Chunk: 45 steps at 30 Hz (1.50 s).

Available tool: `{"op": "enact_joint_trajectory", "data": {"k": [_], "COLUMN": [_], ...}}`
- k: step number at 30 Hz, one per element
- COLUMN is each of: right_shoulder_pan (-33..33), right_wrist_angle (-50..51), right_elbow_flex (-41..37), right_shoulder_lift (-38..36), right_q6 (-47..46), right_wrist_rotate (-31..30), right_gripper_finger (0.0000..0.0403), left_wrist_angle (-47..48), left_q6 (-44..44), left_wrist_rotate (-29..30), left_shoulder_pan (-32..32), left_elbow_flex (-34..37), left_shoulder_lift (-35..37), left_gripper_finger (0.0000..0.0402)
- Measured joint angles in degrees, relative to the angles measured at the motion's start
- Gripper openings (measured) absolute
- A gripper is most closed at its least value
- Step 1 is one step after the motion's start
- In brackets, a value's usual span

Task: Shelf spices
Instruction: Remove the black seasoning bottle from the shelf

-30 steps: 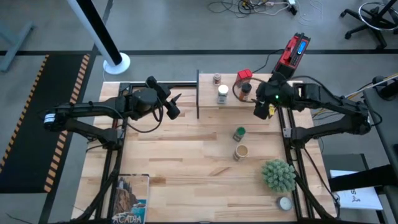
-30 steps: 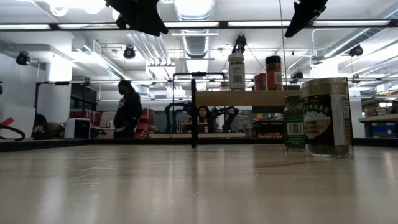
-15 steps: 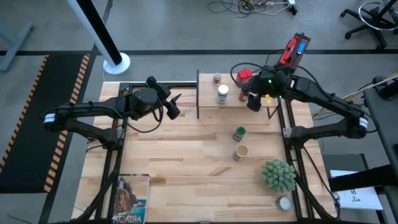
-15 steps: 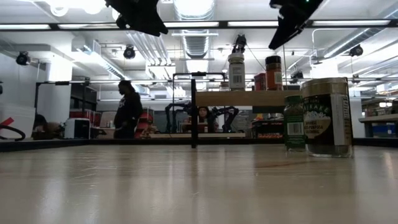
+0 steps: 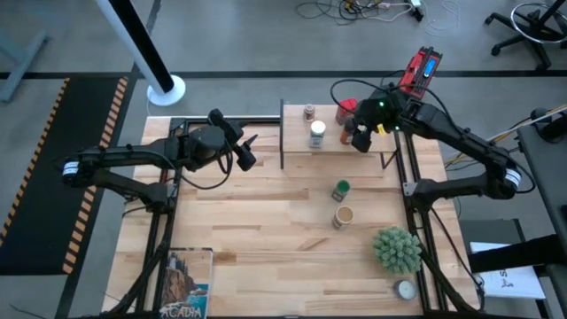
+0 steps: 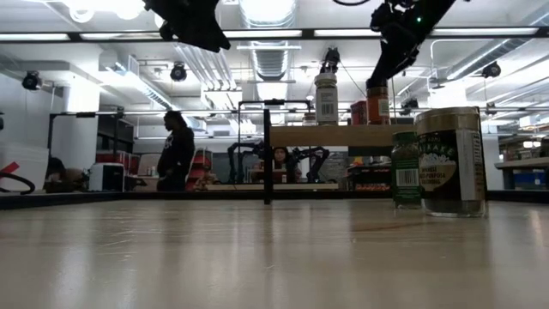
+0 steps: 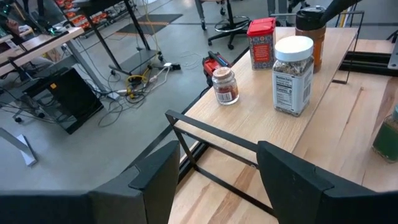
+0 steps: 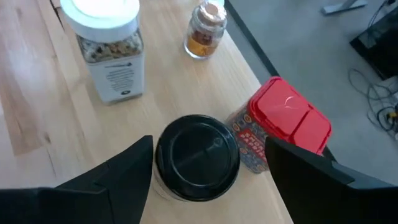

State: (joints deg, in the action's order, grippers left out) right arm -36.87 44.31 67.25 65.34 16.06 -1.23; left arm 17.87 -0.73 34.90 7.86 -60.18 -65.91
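The black-lidded jar [image 8: 196, 155] stands upright on the shelf [image 5: 330, 144], touching or just beside the red square tin [image 8: 283, 132], and it sits squarely between the spread fingers of the right gripper [image 5: 359, 136] directly above it, so the coming move looks like a straight rise or a straight drop along the jar's vertical axis. Further along the shelf from that jar are the white-lidded jar [image 5: 317, 133], filled with a speckled blend, and a small jar [image 5: 308, 112] of reddish-brown spice. The green-lidded jar [image 5: 340, 190] and tan cylinder [image 5: 343, 215] wait on the table off the shelf, nearer the right arm than the left gripper [image 5: 249, 149], which hangs open beyond the shelf's dark side panel [image 5: 282, 133].
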Motion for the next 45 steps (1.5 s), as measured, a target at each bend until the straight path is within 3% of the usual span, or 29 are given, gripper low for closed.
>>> {"op": "enact_joint_trajectory", "data": {"k": [20,34,45], "right_shoulder_pan": [-0.41,-0.41,-0.41], "right_wrist_angle": [-9.95,-10.61,-10.02], "right_elbow_flex": [-9.93,-10.37,-10.37], "right_shoulder_lift": [0.02,0.02,-0.42], "right_q6": [0.67,-0.30,-1.13], "right_wrist_rotate": [2.97,2.85,2.79], "right_gripper_finger": [0.0275,0.0172,0.0170], "left_wrist_angle": [-0.01,-0.02,0.02], "left_q6": [0.00,0.00,0.00], "left_wrist_rotate": [0.02,0.04,0.04], "left_shoulder_pan": [0.00,0.02,0.00], "left_elbow_flex": [0.00,0.00,0.00], "left_shoulder_lift": [0.00,0.00,0.00], "left_gripper_finger": [0.0204,0.0204,0.0204]}}
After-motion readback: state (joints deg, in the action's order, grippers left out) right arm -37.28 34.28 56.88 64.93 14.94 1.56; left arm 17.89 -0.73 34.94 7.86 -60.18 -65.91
